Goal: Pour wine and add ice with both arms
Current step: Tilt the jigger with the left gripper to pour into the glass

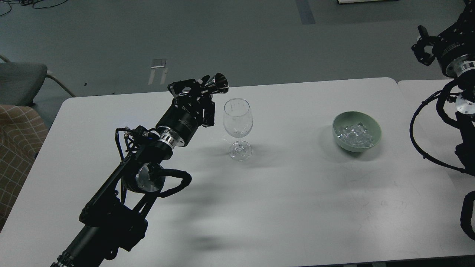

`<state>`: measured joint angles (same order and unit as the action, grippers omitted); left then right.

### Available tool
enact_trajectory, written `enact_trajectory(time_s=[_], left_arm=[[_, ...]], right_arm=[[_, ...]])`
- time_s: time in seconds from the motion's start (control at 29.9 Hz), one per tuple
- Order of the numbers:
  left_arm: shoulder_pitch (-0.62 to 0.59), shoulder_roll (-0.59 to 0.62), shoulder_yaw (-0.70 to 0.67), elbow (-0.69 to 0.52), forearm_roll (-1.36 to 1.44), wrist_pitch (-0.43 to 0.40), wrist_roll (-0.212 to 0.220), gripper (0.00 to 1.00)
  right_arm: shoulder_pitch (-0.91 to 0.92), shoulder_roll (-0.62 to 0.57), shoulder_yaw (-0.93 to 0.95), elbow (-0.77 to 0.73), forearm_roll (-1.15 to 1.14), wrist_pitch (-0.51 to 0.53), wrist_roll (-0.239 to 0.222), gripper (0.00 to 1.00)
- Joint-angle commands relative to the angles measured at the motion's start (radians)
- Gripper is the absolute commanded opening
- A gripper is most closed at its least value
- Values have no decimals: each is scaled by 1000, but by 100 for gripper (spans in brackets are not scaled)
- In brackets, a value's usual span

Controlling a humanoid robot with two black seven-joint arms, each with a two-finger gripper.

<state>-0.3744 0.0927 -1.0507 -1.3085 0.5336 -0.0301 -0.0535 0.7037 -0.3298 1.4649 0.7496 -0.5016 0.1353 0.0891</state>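
right arm (458, 111) cut off at frame edge, right gripper (423, 46) fingers open

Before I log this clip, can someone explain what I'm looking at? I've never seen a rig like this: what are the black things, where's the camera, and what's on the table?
The single picture comes from the robot's own head, looking forward and down at a white table. The black jointed things are its two arms. The left arm comes in from the lower left; its gripper holds a small dark shiny cup, tipped on its side beside the rim of a clear wine glass. The glass stands upright and I cannot see liquid in it. Further right sits a green bowl of ice cubes. The right arm's gripper hangs at the upper right, off the table's far corner, holding nothing; its jaws are open.
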Motion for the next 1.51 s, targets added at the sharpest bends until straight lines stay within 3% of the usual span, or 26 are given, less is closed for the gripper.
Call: enact_trajectory(time_s=[0.0, 1.17, 1.47], left_arm=[[2, 7, 0, -3, 12, -2, 0, 6], [-18, 13, 5, 0, 267, -48, -11, 6], [-70, 119, 87, 2, 345, -50, -11, 6]], right_arm=[[0, 0, 0, -1, 0, 1, 0, 100], [10, -6, 2, -1, 0, 6, 0, 100], [0, -18, 6, -3, 0, 12, 0, 100]])
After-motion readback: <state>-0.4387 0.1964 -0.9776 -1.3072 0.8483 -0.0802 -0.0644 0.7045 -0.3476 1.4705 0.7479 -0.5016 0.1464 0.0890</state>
